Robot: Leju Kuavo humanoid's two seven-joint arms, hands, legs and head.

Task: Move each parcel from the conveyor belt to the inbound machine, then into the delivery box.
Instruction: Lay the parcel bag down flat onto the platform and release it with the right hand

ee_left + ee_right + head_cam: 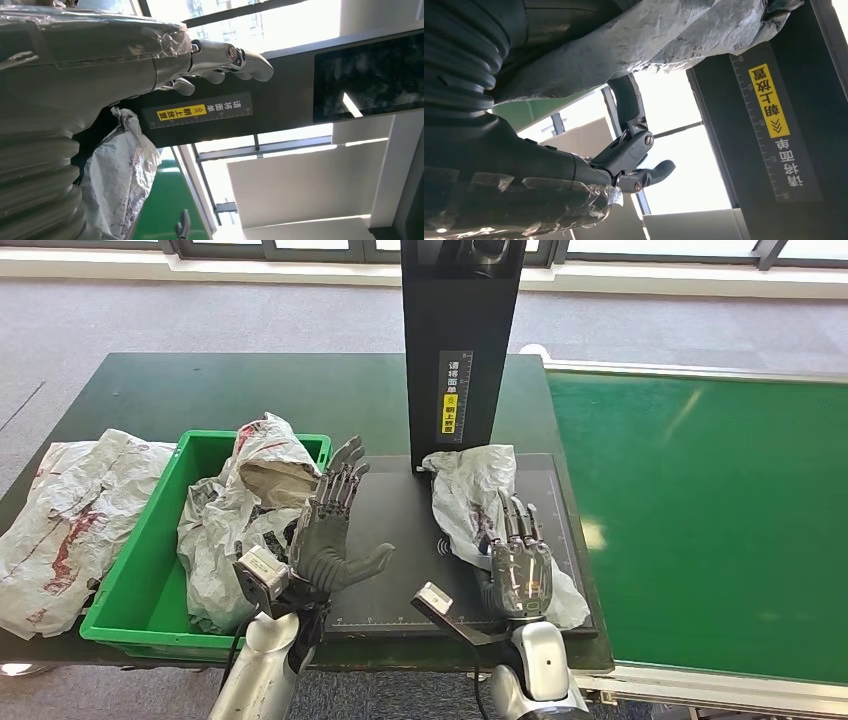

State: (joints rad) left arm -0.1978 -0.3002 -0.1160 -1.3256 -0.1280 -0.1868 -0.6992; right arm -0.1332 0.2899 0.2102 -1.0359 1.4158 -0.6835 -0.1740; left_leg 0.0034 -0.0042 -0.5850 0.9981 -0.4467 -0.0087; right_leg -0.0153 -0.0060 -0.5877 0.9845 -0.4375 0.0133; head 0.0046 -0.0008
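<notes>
My right hand (520, 575) lies flat on the parcel (470, 495), fingers straight and not closed round it; the parcel rests on the black machine (400, 530), at the foot of its post (460, 350). My left hand (330, 530) hovers open and empty between machine and green box (140, 580), which holds more parcels (240, 510).

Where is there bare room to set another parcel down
The green conveyor belt right of the inbound machine is bare, as is the dark table behind the green bin. The bin is crowded, and the machine's plate holds a parcel under the right hand.
</notes>
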